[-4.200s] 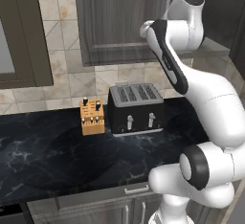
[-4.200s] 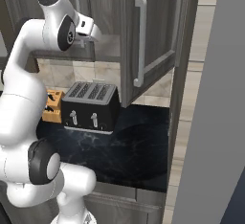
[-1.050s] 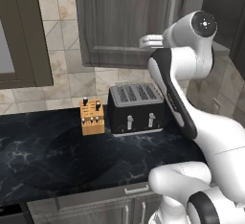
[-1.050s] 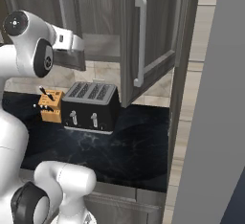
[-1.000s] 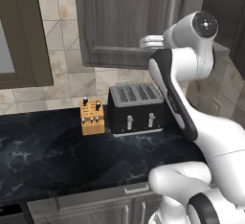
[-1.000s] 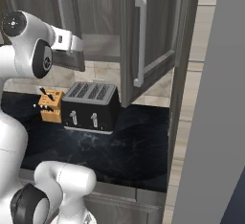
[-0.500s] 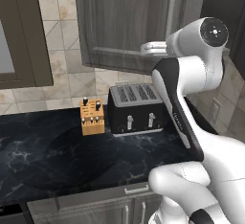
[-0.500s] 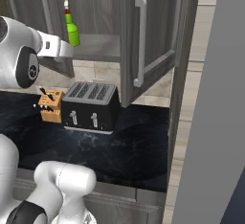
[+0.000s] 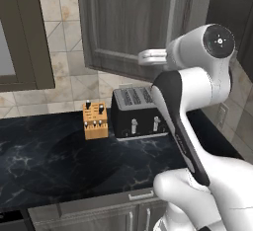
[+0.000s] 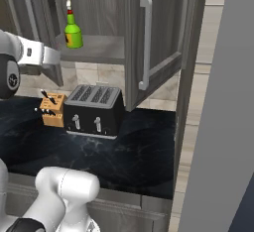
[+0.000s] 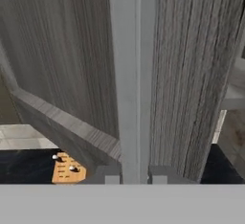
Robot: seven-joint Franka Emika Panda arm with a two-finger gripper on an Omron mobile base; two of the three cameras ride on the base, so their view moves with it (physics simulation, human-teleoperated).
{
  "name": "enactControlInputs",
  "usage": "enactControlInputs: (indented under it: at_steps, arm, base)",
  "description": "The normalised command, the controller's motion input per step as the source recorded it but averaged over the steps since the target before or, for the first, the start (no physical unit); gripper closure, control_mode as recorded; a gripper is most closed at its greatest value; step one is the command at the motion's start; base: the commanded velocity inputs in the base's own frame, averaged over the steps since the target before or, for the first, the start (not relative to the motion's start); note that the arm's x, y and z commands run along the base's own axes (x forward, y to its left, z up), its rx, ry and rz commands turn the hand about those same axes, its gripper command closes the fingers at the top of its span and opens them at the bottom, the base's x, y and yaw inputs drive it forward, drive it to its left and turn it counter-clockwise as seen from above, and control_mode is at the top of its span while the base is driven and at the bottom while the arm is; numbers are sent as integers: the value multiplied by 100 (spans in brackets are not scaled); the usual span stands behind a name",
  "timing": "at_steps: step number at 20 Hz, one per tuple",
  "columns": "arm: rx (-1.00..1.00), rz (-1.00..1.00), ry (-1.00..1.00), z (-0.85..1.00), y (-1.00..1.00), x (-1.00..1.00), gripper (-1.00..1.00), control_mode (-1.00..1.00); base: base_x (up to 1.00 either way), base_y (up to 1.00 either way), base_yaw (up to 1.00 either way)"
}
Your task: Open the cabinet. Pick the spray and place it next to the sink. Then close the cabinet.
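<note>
The gripper has just clamped the dark grey wood-grain cabinet's left silver bar handle, swinging that door open, lime-green spray bottle revealed.

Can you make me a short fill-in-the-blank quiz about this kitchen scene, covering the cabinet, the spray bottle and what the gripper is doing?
1. The gripper is shut on the left door's vertical silver ____.
2. The spray stands upright on the ____ inside the cabinet.
3. On the counter, the orange knife block sits beside the black ____.

Missing words: handle; shelf; toaster
</note>
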Motion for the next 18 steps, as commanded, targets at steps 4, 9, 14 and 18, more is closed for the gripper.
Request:
enactControlInputs:
  at_steps: [4, 9, 14, 18]
  arm:
    - [0, 0, 0, 4, 52, -23, 100, -100]
    - [0, 0, 0, 9, 54, -16, 100, -100]
    - [0, 0, 0, 9, 55, -8, 100, -100]
    - [0, 0, 0, 5, 48, -4, 100, -100]
  base:
    - [0, 0, 0]
    - [0, 0, 0]
    - [0, 0, 0]
    - [0, 0, 0]
